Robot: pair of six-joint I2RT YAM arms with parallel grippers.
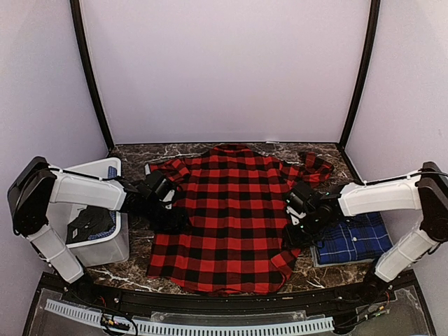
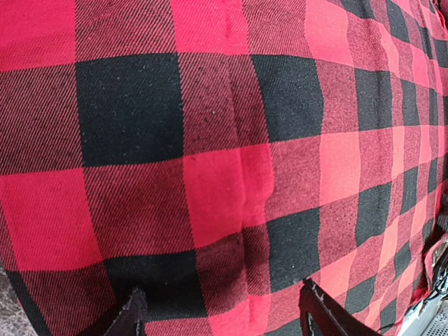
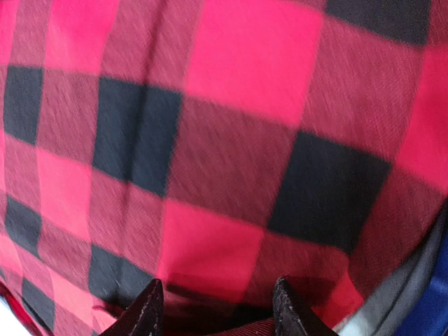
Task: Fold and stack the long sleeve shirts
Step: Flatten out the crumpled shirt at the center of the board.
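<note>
Left end effector (image 2: 222, 315): jaws open wide, both dark fingers (image 2: 133, 318) apart. Flat cloth of the red-and-black shirt (image 1: 224, 217) lies between them, with no pinch visible. It sits at the shirt's left edge, about mid-body.

Right end effector (image 3: 217, 308): jaws roughly half spread, at the shirt's right edge. There's a shadowed ridge of red cloth between the fingertips. Can't tell whether it's clamped on that or just resting on it.

Fabric up close is woven flannel with a visible diagonal twill and light fuzz, in large square checks of red, black and a dark red blend. There are soft wrinkles near the left fingers.

The red-and-black shirt lies spread flat in the middle of the surface (image 1: 133, 157), which is dark brown marble-look with white veins. The collar points to the far side and the hem to the near edge. One sleeve is bunched at the far right corner, and the lower right side is turned in slightly.

The blue plaid shirt (image 1: 353, 238) is a folded rectangle on the surface just right of the red one, under the right arm. It is navy and blue with thin white lines.

A white bin (image 1: 105, 168) stands left of the shirt with dark clothing (image 1: 87, 224) inside.
</note>
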